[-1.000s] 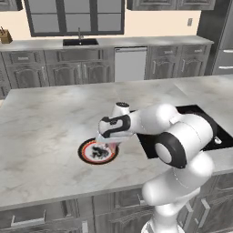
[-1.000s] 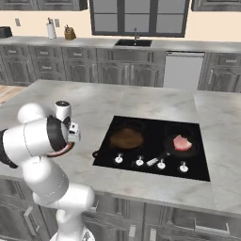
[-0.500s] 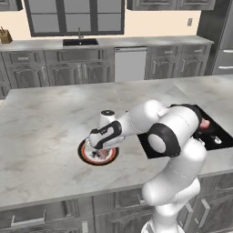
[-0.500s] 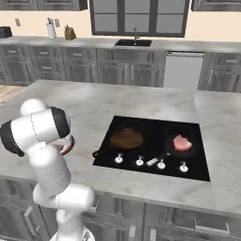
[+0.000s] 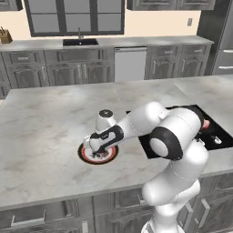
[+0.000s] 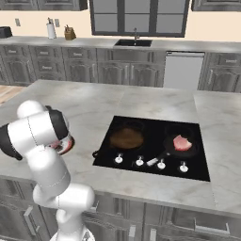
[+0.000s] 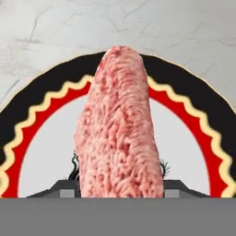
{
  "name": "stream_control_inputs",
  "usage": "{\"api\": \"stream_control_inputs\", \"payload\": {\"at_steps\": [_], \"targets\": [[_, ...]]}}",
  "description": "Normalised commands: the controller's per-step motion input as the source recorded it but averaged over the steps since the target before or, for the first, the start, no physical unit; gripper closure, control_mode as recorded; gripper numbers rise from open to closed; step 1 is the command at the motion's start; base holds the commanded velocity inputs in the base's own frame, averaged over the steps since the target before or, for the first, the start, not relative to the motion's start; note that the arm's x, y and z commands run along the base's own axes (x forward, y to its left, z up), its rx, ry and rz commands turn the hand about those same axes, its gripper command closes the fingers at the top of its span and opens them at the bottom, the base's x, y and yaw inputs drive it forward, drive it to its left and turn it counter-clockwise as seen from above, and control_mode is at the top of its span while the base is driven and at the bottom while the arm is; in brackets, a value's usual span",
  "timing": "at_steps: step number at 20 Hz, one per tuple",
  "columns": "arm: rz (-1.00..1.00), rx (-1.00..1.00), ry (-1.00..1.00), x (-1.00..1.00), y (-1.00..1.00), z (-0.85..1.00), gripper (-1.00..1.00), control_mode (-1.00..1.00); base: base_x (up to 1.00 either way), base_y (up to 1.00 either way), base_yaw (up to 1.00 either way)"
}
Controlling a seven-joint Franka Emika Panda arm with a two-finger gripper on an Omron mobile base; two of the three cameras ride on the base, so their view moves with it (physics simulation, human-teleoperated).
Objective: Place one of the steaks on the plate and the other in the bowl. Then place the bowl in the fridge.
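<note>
Marble island bench (image 5: pixel 45 123) spans the foreground, pale grey with veining. Behind it runs a back wall of grey cabinets with a sink (image 5: pixel 80 42) under a window and a steel dishwasher front (image 5: pixel 130 63). A strip of the tall grey fridge (image 5: pixel 225 41) stands at the far right of the left base view.

Black cooktop (image 6: pixel 155 146) is set into the bench, to the arm's right. Two round vessels sit on it: the left one brownish-olive, likely the bowl (image 6: pixel 126 138); the right one a dark frying pan (image 6: pixel 181 145), holding the second steak (image 6: pixel 181 142), pink-red and lying flat.

White arm reaches low and leftward over the bench, wrist bent down above the plate (image 5: pixel 85 156). The plate lies flat on the bench, left of the cooktop and well apart from it; black rim, orange-red ring, white centre. In the right base view only a sliver of it (image 6: pixel 68 145) shows past the arm's elbow.

Hand (image 5: pixel 101 150) sits directly over the plate centre. In the hand view the first steak (image 7: pixel 120 133) stands on edge between the finger tips, rising up the frame over the plate's white centre (image 7: pixel 50 143). The tips flank the steak on both sides; they appear pinched on it, though contact at the pads is hidden. Cannot tell whether the steak's lower end touches the plate.
</note>
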Motion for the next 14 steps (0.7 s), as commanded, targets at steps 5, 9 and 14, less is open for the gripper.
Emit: {"api": "stream_control_inputs", "payload": {"at_steps": [5, 9, 14], "targets": [[-0.02, 0.01, -0.23, -0.11, 0.0, 0.36, -1.0, -1.0, 0.0, 0.0, 0.0], [-0.02, 0.06, -0.18, -0.27, -0.2, 0.51, -1.0, -1.0, 0.0, 0.0, 0.0], [-0.13, 0.11, -0.11, -0.35, -0.61, 0.54, -1.0, -1.0, 0.0, 0.0, 0.0]]}}
